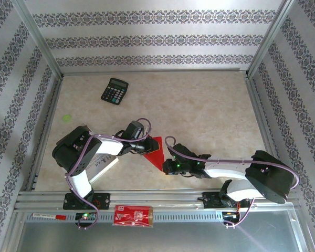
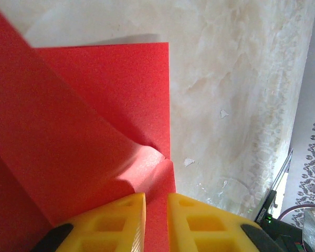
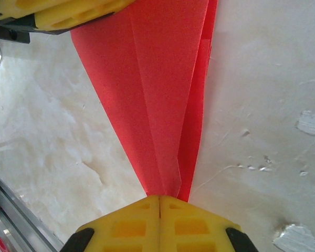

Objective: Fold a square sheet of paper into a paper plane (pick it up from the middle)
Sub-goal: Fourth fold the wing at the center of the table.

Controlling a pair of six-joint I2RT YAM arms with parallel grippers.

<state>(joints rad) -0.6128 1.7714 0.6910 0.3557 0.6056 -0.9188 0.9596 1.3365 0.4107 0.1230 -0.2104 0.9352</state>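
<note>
The paper plane is bright red paper folded into a long pointed wedge, lying on the table between the two arms. My right gripper is shut on its narrow tip, and the folded layers fan away from the closed jaws. At the wide end sits my left gripper; its yellow fingers rest over that edge. In the left wrist view its jaws stand a narrow gap apart with red paper showing in the gap, one flap raised at the left and a small buckle just ahead.
A black calculator lies at the back left. A white booklet pokes out under the left arm. A red printed packet sits on the front metal rail. A small green dot marks the table's left side.
</note>
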